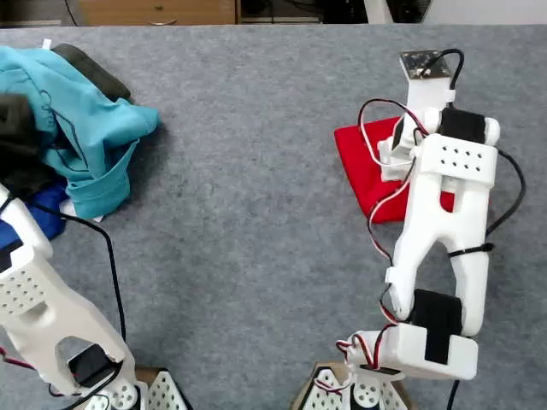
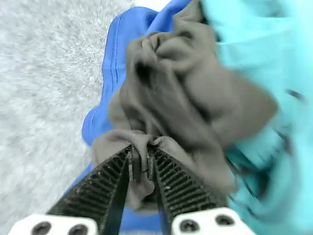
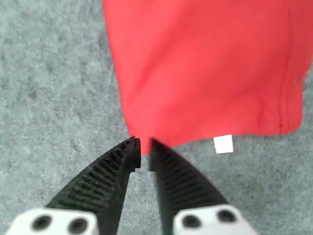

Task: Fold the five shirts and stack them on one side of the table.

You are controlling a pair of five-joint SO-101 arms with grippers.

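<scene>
The left gripper clamped a fold of the grey shirt at the high view's left edge. The right gripper pinched the red shirt by its corner.

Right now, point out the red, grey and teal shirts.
red shirt (image 3: 205,68), right wrist view, middle of the cloth.
grey shirt (image 2: 195,98), left wrist view, bunched middle.
teal shirt (image 1: 85,120), high view, crumpled middle.

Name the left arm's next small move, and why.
Probably lift the left gripper a little, drawing the grey shirt up and clear of the others. Its jaws are shut on a fold of it, but it lies tangled with the teal shirt and on the blue shirt.
</scene>
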